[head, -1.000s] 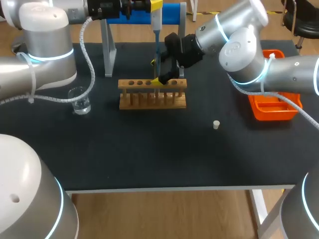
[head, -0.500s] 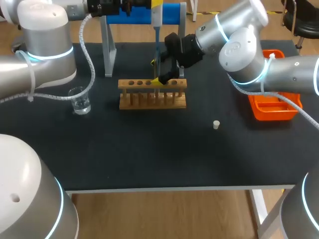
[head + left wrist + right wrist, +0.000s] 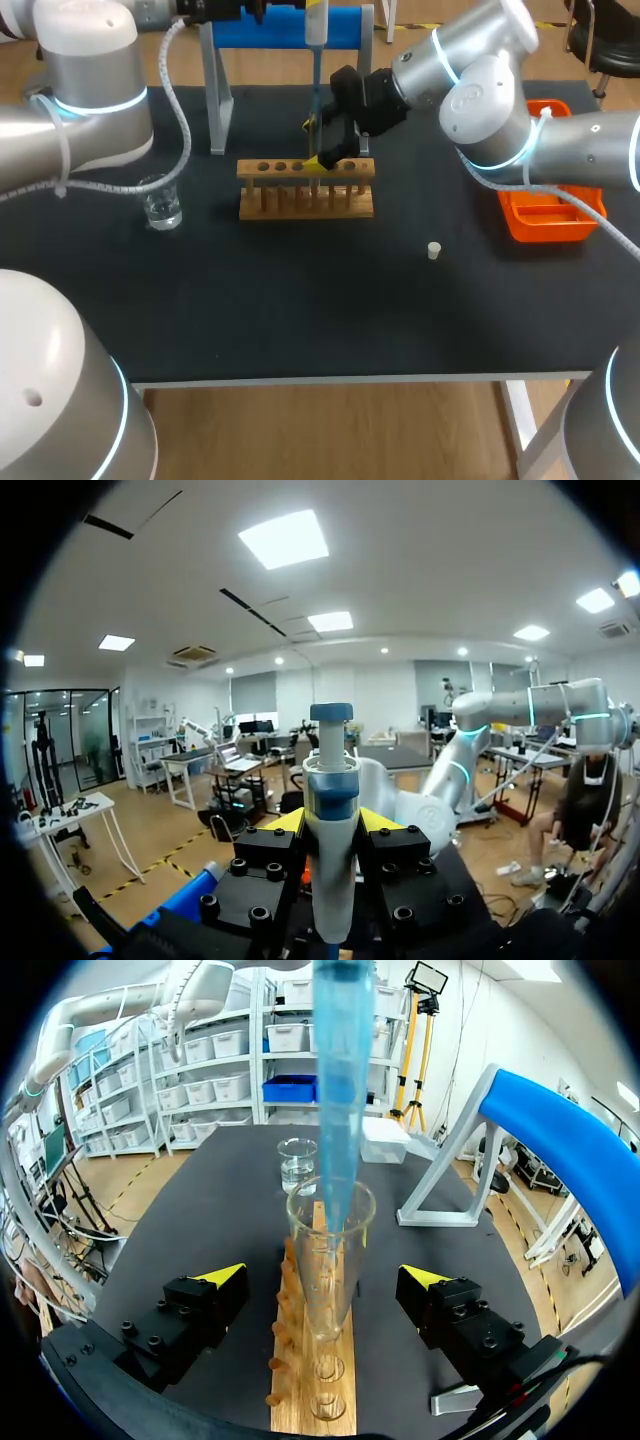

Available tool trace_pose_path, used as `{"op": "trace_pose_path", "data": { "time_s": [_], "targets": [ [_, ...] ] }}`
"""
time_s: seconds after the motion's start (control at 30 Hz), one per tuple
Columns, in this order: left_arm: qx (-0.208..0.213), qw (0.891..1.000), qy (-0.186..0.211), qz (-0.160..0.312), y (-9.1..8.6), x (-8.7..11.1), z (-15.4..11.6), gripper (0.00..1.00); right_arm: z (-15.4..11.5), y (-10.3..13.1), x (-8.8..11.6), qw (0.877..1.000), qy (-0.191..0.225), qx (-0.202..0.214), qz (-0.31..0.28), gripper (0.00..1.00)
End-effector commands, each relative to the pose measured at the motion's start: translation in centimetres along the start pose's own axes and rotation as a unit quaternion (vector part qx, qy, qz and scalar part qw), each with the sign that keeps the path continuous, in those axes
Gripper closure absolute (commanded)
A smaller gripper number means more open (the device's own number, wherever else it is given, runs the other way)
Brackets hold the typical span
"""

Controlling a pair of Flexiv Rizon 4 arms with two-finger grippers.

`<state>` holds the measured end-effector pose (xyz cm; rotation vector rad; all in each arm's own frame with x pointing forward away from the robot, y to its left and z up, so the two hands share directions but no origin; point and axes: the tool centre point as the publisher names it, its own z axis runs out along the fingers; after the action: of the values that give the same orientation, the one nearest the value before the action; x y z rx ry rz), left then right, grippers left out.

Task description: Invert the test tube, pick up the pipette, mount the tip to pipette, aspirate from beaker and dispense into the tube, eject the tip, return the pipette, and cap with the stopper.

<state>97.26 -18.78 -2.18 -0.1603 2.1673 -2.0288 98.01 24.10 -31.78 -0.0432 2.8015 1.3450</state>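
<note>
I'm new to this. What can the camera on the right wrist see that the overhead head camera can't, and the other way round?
Only the right wrist view clearly shows the glass test tube, with the blue pipette tip reaching into its mouth. Only the head view shows the small white stopper and the orange tray. Both show the wooden rack, the beaker and the blue stand.

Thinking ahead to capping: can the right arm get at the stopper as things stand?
Probably yes. The stopper lies alone on the bare tabletop, on the right arm's side, with nothing over it. The right claw is open, straddling the test tube without touching it, so it looks free to go.
</note>
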Motion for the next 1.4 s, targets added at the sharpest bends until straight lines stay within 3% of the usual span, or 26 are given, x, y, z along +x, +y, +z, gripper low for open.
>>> {"op": "trace_pose_path", "data": {
  "time_s": [0.03,1.07,1.4],
  "targets": [
    [-0.005,1.000,-0.004,0.000,-0.4,0.2,-0.2,1.00,-0.1,0.0,0.0,1.000,0.001,0.000,0.000,0.00],
    [0.003,1.000,-0.009,0.023,-2.1,1.1,-0.8,1.00,-0.1,0.0,0.0,1.000,0.001,0.000,0.000,0.00],
    [0.011,0.998,-0.041,0.037,-2.7,1.3,-3.0,1.00,-0.1,0.0,0.0,1.000,0.001,0.000,0.000,0.00]
  ]
}}
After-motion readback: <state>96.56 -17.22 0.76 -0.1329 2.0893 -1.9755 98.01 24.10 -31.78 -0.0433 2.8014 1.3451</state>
